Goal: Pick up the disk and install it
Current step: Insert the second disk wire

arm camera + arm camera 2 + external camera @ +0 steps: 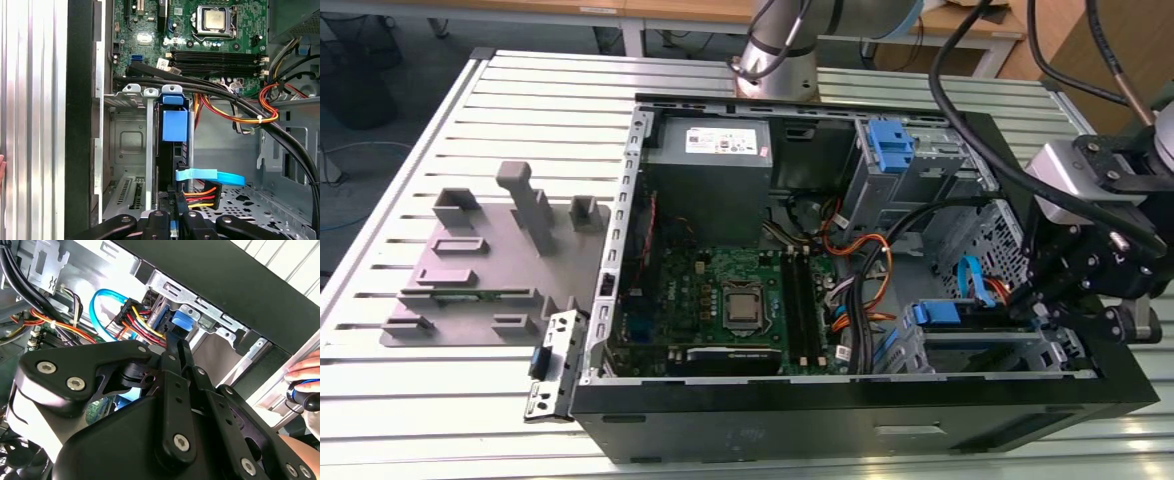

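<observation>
The disk (961, 322) stands on edge in the drive bay at the case's front corner, on the exterior view's right. Its blue carrier handle (175, 125) faces the motherboard. A blue data cable (210, 176) and a red-yellow-black power plug (202, 196) sit at its side. My gripper (1041, 300) hangs just over that bay. In the first wrist view the black fingers (159, 220) meet over the disk's near end, and the gripper (174, 220) looks shut with nothing between them. In the second wrist view the gripper (174, 340) tapers toward the blue handle (182, 320).
The open case (854, 425) lies on a slatted metal table (440, 420). Inside are the power-supply box (714, 145), motherboard (720, 300), cable bundles (240, 107) and an upper bay with a blue latch (890, 145). A grey fixture (480, 270) lies at the exterior view's left. A person's hand (305, 372) rests beside the case.
</observation>
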`<action>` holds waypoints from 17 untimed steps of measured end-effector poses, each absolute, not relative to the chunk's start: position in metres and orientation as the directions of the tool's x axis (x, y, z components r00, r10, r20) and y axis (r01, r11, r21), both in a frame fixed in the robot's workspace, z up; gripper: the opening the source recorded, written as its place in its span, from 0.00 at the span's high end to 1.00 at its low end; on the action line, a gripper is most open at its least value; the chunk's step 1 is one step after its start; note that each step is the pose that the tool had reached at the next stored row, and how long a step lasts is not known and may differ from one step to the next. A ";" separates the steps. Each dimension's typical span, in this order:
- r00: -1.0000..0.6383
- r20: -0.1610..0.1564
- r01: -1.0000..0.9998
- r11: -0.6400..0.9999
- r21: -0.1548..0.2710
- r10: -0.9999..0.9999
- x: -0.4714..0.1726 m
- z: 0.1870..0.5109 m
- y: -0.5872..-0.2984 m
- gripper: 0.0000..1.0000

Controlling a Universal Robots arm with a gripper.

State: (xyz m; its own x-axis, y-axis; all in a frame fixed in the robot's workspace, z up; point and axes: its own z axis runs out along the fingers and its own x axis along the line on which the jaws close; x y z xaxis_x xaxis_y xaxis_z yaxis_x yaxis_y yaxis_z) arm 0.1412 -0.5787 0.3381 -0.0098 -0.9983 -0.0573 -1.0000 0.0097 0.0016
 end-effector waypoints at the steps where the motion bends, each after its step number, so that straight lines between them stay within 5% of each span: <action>1: -0.013 -0.057 -1.000 0.013 0.002 -0.998 0.141 0.338 -0.578 0.84; 17: -0.037 -0.057 -0.999 0.037 0.002 -0.998 0.139 0.336 -0.565 0.84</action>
